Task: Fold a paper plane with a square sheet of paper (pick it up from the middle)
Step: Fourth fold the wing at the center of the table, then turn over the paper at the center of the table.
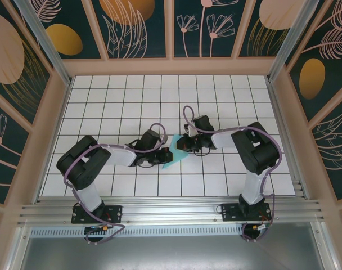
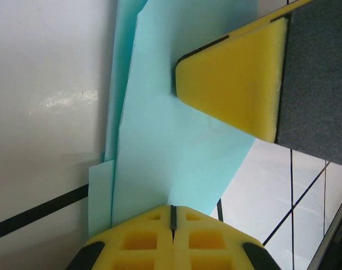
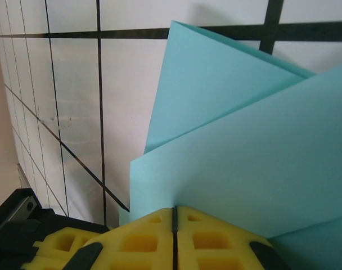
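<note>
my left gripper [image 2: 172, 209] and right gripper [image 3: 174, 209] both clamp closed on the light turquoise paper [image 3: 244, 169], folded into overlapping layers.

This place looks like a robotics lab, more exactly a closed test cell. The tabletop [image 1: 227, 95] is white with a black grid of squares, and decorated panels [image 1: 137, 28] with dark green and orange plant drawings stand around it on three sides. An aluminium rail [image 1: 171, 211] runs along the near edge, and the left arm [image 1: 86, 163] and the right arm [image 1: 255, 149] are bolted on it, with purple cables [image 1: 185, 115] along them.
</note>
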Available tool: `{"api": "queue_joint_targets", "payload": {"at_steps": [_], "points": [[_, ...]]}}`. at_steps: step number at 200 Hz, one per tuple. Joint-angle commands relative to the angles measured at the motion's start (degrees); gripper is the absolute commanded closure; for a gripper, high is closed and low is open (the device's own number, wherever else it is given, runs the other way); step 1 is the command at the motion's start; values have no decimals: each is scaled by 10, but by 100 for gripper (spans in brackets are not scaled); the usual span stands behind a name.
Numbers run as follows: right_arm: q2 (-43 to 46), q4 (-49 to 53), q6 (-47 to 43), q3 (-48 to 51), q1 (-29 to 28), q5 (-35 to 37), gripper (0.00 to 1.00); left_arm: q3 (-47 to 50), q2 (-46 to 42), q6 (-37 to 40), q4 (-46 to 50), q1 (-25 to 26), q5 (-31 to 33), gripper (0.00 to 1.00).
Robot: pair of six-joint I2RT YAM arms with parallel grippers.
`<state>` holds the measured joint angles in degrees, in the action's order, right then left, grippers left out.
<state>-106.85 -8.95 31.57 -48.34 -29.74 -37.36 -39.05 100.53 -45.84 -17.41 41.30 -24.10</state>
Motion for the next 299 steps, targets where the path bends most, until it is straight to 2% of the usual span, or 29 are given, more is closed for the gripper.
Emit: {"api": "queue_joint_targets", "payload": {"at_steps": [1,42,89,130,146,165,175,188,204,233,248,271,299], "points": [[-30,48,-31,0,48,69,90,48,17,24,70,-2,45,100],[-43,51,-49,-28,119,54,88,73,3,24,58,-2,46,100],[-44,103,-69,-85,150,70,87,66,-6,27,53,-2,30,100],[46,104,-53,-63,153,39,82,30,-52,19,54,-2,1,100],[101,86,-22,-13,144,39,77,0,-84,16,69,-2,2,97],[164,53,21,51,124,46,67,-32,-122,22,105,-3,34,86],[194,41,43,80,107,53,65,-49,-134,36,133,-4,55,84],[226,28,76,113,77,70,61,-65,-140,54,172,-10,89,77],[255,9,112,151,37,90,56,-72,-132,75,191,-20,105,71],[276,-52,196,213,-11,112,53,-98,-90,99,204,-26,87,76],[273,-81,218,228,-28,113,53,-101,-81,106,210,-26,102,76],[257,-120,245,237,-45,100,51,-100,-65,118,223,-26,139,73],[228,-119,249,218,-63,113,51,-98,-48,128,217,-26,124,72]]}}
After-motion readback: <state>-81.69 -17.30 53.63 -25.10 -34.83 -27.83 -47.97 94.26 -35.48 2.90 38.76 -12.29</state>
